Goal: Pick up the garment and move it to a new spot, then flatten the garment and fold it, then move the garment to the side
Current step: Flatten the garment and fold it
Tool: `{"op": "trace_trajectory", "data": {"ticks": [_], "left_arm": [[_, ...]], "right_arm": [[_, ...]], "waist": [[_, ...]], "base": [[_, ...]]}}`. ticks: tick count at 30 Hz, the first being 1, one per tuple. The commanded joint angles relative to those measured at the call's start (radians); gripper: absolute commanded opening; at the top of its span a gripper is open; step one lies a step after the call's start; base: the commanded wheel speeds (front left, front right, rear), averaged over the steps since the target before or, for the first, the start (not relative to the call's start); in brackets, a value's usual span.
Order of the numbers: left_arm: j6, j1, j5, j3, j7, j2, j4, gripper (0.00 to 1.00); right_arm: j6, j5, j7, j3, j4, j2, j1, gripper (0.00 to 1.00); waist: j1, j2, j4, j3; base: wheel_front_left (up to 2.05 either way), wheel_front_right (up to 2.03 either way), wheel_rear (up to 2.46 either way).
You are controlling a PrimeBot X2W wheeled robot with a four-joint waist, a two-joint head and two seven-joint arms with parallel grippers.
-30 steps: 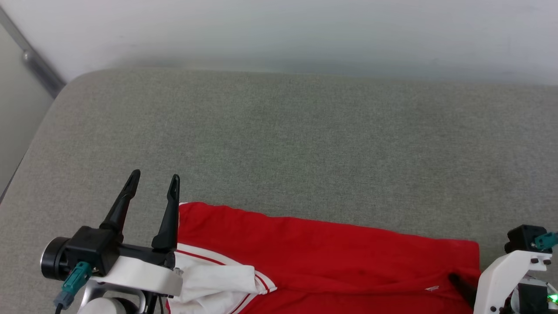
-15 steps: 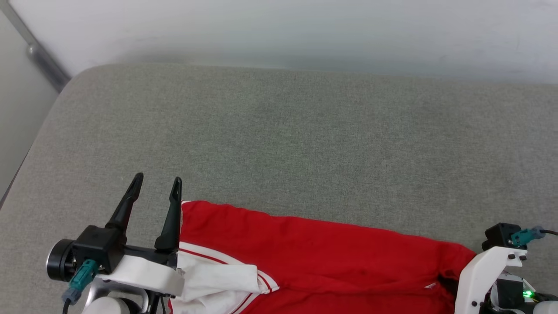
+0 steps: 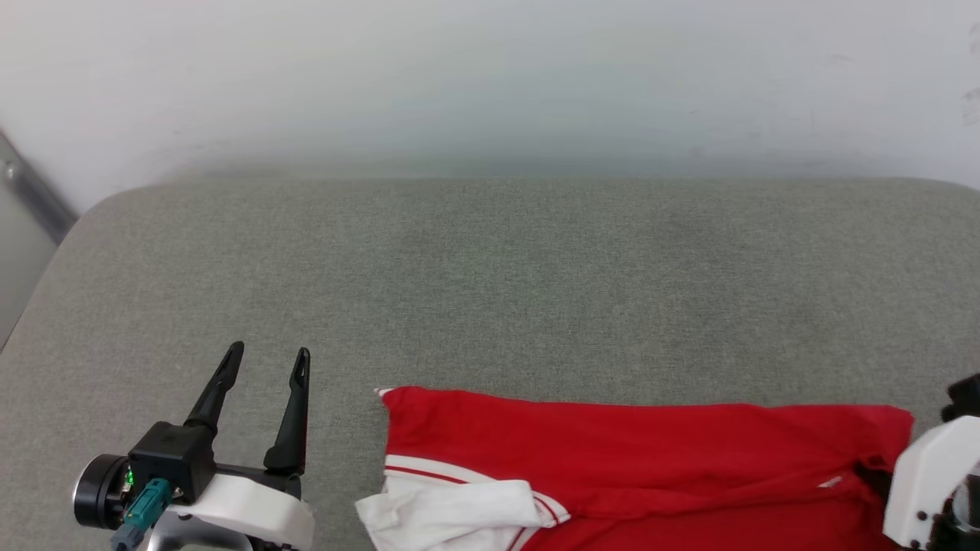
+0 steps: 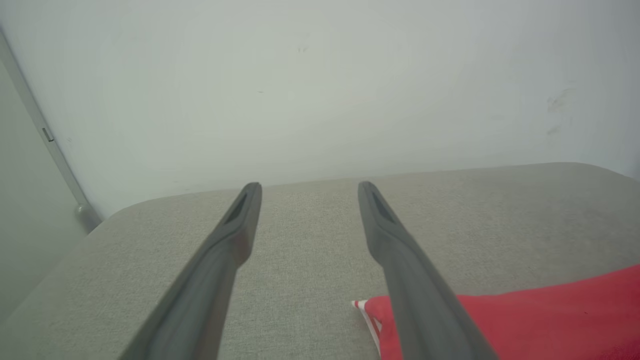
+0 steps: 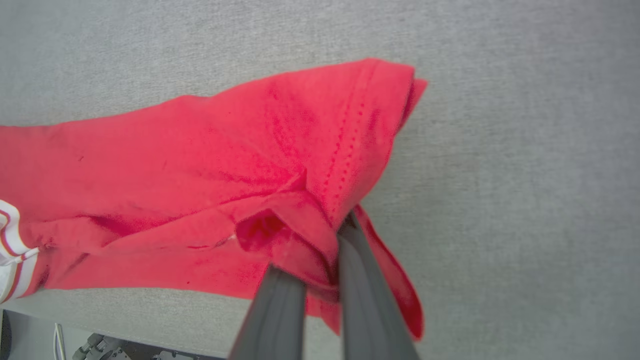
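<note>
Grey cushion (image 3: 536,291) ahead of me, the garment (image 3: 651,451) lying along its near edge. My right claw (image 5: 315,250) is pinching the garment's red right end. My left claw (image 3: 269,350) hangs spread, just left of the white sleeve, not touching it.

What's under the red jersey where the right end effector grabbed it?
Grey cushion shows around the jersey corner that the right end effector pinches. Beneath the folded cloth itself, nothing can be seen: it's covered.

The grey fabric cushion (image 3: 490,291) bears the red garment (image 3: 651,451) along its near edge.
</note>
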Motion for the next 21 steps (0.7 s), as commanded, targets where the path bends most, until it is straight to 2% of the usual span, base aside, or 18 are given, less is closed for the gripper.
{"op": "trace_trajectory", "data": {"ticks": [1, 5, 8, 11, 14, 15, 18, 21], "left_arm": [[0.002, 0.010, 0.002, 0.001, 0.002, 0.006, -0.006, 1.00], [0.008, 0.019, -0.001, 0.000, 0.006, 0.008, -0.011, 1.00], [0.010, 0.023, -0.004, 0.000, 0.006, 0.008, -0.013, 1.00], [0.012, 0.026, -0.006, -0.002, 0.005, 0.006, -0.012, 1.00], [0.007, 0.019, -0.004, -0.010, 0.009, 0.005, -0.010, 1.00], [0.003, 0.008, -0.001, -0.016, 0.010, 0.003, -0.010, 1.00], [-0.001, -0.002, 0.001, -0.023, 0.012, 0.004, -0.008, 1.00], [-0.004, -0.013, 0.003, -0.029, 0.014, 0.004, -0.009, 1.00]], "right_arm": [[-0.001, -0.007, 0.007, -0.036, -0.008, -0.010, 0.016, 0.00], [-0.001, -0.029, 0.041, -0.135, -0.035, -0.004, 0.033, 0.00], [-0.001, 0.016, 0.087, -0.176, -0.059, 0.042, 0.030, 0.00], [-0.001, 0.180, 0.171, -0.202, -0.082, 0.115, -0.012, 0.00], [-0.001, 0.337, 0.272, -0.200, -0.084, 0.142, -0.014, 0.00], [-0.001, 0.482, 0.316, -0.181, -0.044, 0.146, -0.019, 0.00], [-0.001, 0.665, 0.328, -0.114, 0.026, 0.145, -0.019, 0.00], [-0.001, 0.785, 0.301, -0.022, 0.082, 0.145, -0.029, 0.00]], "waist": [[0.0000, 0.0000, -0.011, -0.007], [0.0000, 0.0000, -0.020, -0.010], [0.0000, 0.0000, -0.026, -0.010], [0.0000, 0.0000, -0.027, -0.011], [0.0000, 0.0000, -0.020, -0.010], [0.0000, 0.0000, -0.011, -0.009], [0.0000, 0.0000, 0.010, -0.008], [0.0000, 0.0000, 0.034, -0.002]], "base": [[0.00, 0.00, 0.00], [0.00, 0.00, 0.00], [0.00, 0.00, 0.00], [0.00, 0.00, 0.00], [0.00, 0.00, 0.00], [0.00, 0.00, 0.00], [0.00, 0.00, 0.00], [0.00, 0.00, 0.00]]}}
